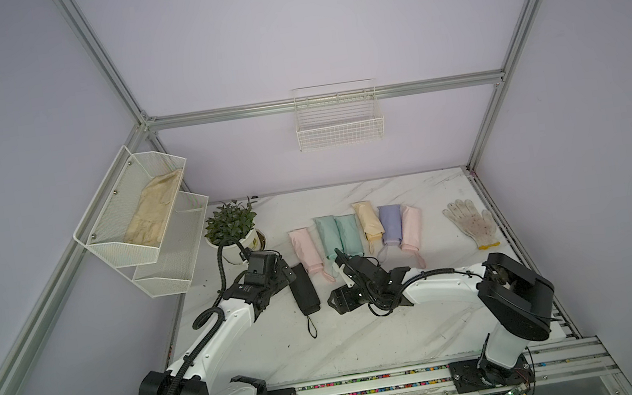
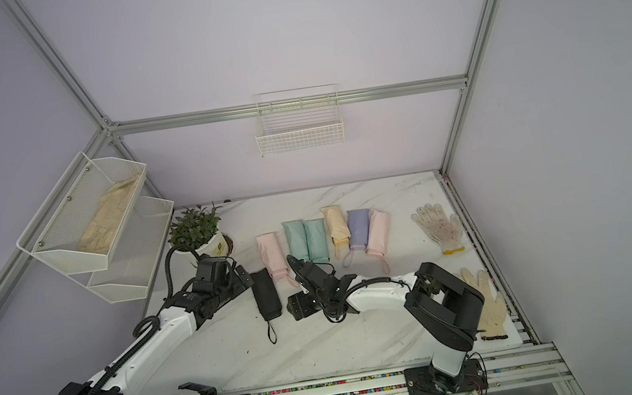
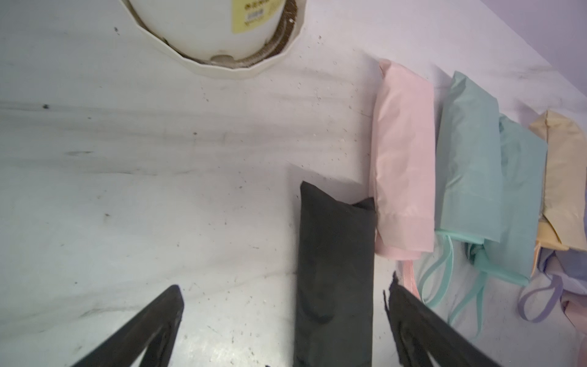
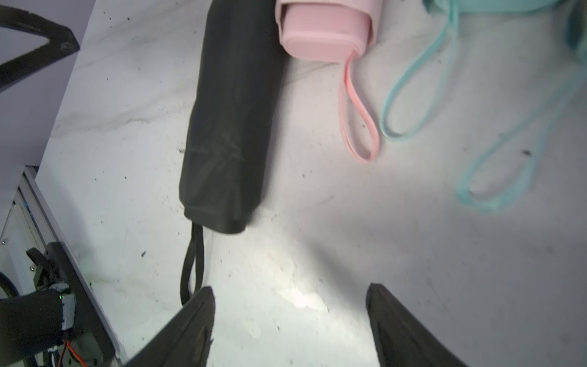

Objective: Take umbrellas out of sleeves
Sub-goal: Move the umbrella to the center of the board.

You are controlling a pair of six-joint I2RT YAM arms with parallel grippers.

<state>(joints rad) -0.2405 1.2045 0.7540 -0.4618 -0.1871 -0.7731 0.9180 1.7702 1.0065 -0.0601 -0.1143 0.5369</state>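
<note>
A black sleeve (image 1: 304, 292) lies on the marble table, the umbrella inside hidden except for its black wrist loop (image 4: 190, 270). My left gripper (image 3: 286, 289) stands open astride the sleeve's far half (image 3: 333, 270), neither finger touching it; in both top views it hovers there (image 1: 285, 274) (image 2: 244, 280). My right gripper (image 4: 289, 289) is open and empty above bare table, just right of the sleeve's open end (image 4: 219, 216) (image 1: 343, 301). Beyond lies a row of several pastel sleeves (image 1: 352, 231). A pink umbrella handle (image 4: 324, 41) pokes from the nearest pink sleeve (image 3: 403, 165).
A potted plant (image 1: 232, 227) stands left of the row, close behind my left wrist. One white knit glove (image 1: 473, 222) lies at the far right, another (image 2: 489, 304) near my right arm. On the walls are a two-tier rack (image 1: 134, 232) and a wire basket (image 1: 339, 119).
</note>
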